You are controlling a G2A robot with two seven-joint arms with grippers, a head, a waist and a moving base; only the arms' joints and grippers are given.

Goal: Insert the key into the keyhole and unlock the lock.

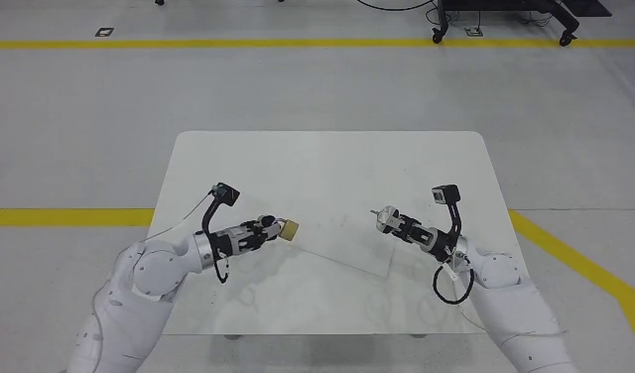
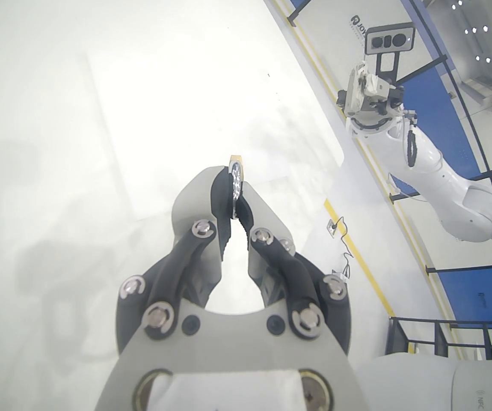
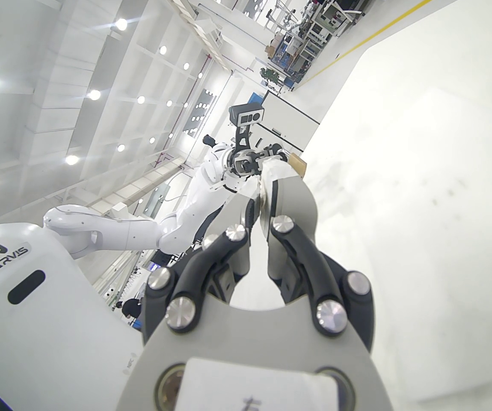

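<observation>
Two parts gripped, not yet joined.
Left fingers (image 2: 194, 203) clench the lock (image 1: 289, 231), right fingers (image 3: 293, 198) the key (image 1: 375, 213); insertion remains.

One lock (image 1: 289, 231), one key (image 1: 375, 213), one table (image 1: 327, 165).

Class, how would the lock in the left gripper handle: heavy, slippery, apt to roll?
The lock looks like brass: probably stiff and heavy for its size. Flat-sided, so unlikely to roll. Smooth metal, pinched at one end by the left gripper, might slip.
</observation>
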